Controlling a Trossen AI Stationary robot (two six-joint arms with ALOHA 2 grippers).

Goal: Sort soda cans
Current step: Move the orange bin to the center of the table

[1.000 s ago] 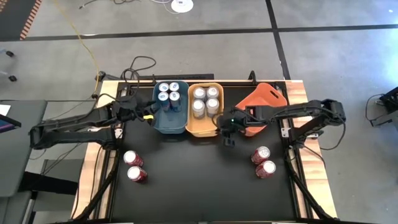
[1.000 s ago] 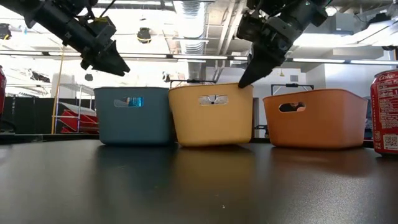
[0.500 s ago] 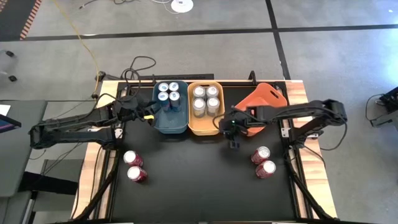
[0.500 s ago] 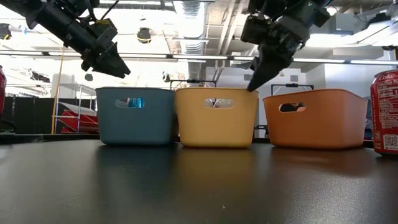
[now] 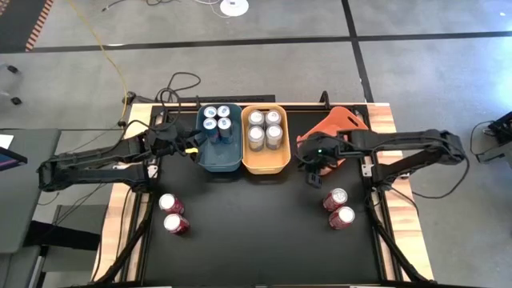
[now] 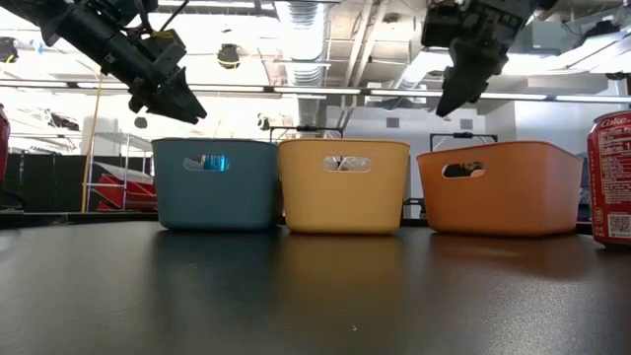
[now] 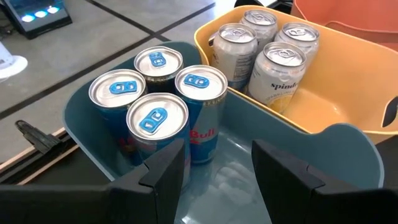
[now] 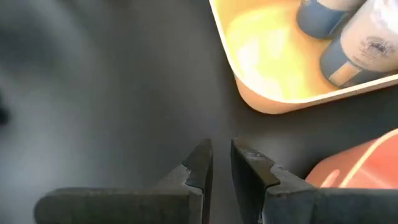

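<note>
Four dark blue soda cans stand in the teal bin. Four silver cans stand in the yellow bin. Two red cans stand on the table near left, two more near right. My left gripper hangs open above the teal bin's left rim, holding nothing. My right gripper hangs in the air by the orange bin's near left corner, its fingers all but shut on nothing.
The three bins stand side by side along the far edge of the black table top. The middle and near part of the table is bare between the two pairs of red cans. A red can shows at the low view's right edge.
My right gripper has left the yellow bin's right rim, going up and toward the table's right, and now hangs by the orange bin. The yellow bin has slid a little to the right, away from the teal bin, and then stayed put.
</note>
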